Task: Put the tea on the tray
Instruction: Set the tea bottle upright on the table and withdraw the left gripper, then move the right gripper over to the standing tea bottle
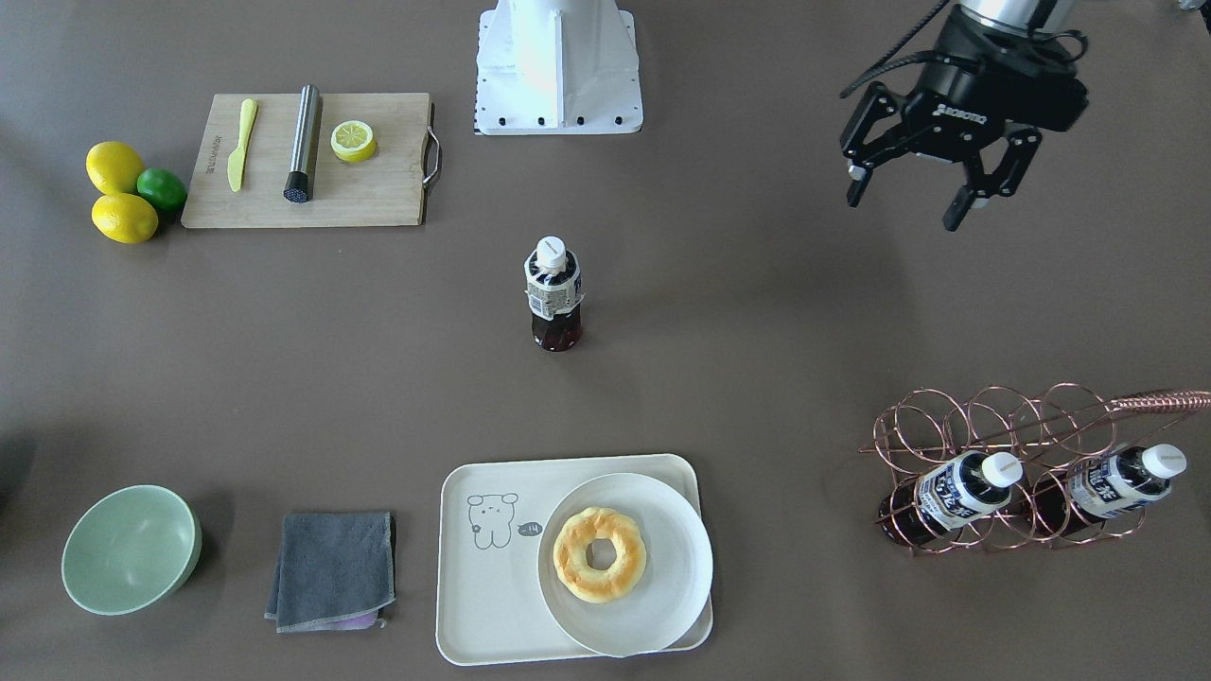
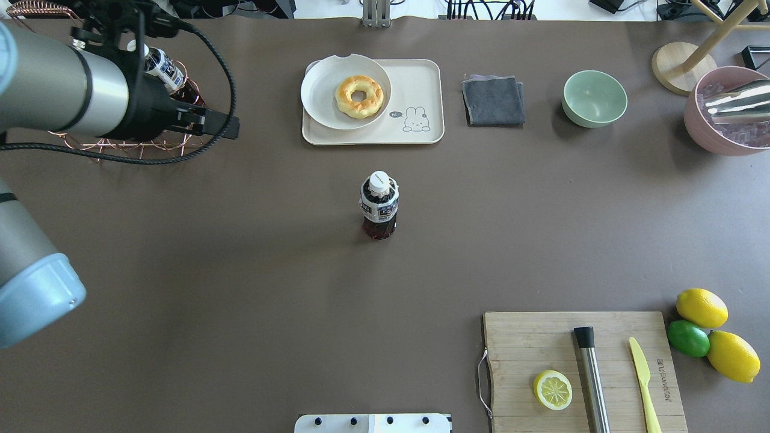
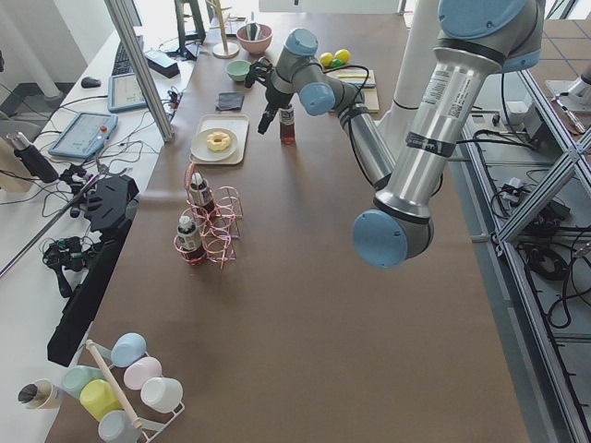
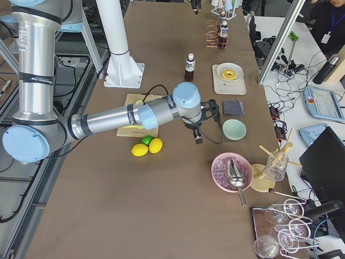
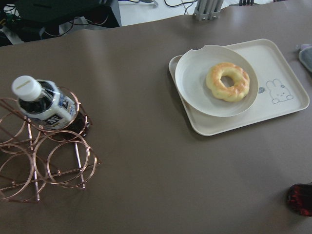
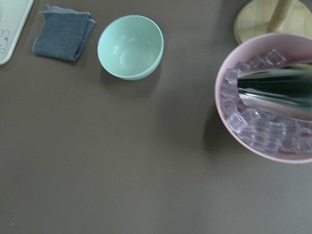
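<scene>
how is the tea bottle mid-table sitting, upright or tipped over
Upright: the tea bottle stands on its base on the table, white cap on top.

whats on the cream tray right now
A round white plate holding a ring doughnut sits on the tray, overhanging its rim. The tea bottle stands apart on the table. The tray surface under the plate is hidden.

Matt brown table covering [image 1: 757, 331]. Clear glossy plastic tea bottle [image 1: 554, 303], white plastic cap [image 1: 550, 251]. Smooth matt cream plastic tray [image 1: 473, 605]. Shiny copper-coloured wire rack [image 1: 1033, 473]. Grained wooden cutting board [image 1: 378, 189] carrying a brushed metal cylinder [image 1: 305, 142]. Soft grey cloth [image 1: 331, 567].
</scene>
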Action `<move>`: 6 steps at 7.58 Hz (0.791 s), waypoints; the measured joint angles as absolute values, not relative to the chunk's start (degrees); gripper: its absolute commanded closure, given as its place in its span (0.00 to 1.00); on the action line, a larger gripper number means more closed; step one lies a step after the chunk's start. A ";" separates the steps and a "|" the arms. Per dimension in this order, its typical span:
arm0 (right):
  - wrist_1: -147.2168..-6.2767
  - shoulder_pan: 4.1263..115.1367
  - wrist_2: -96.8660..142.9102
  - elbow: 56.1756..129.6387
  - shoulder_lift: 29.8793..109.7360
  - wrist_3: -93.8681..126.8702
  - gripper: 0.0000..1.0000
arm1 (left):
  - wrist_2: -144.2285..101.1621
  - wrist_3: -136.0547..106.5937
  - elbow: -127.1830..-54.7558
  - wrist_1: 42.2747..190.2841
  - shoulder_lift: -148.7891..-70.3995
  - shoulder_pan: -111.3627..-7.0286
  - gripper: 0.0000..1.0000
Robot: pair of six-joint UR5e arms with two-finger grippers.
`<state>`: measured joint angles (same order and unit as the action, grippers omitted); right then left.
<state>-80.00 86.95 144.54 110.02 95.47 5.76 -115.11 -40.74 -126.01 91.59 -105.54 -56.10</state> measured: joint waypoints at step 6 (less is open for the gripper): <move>-78.86 52.66 122.75 116.19 68.02 52.94 0.00 | -121.47 -11.13 -117.14 103.27 -83.91 -73.96 0.00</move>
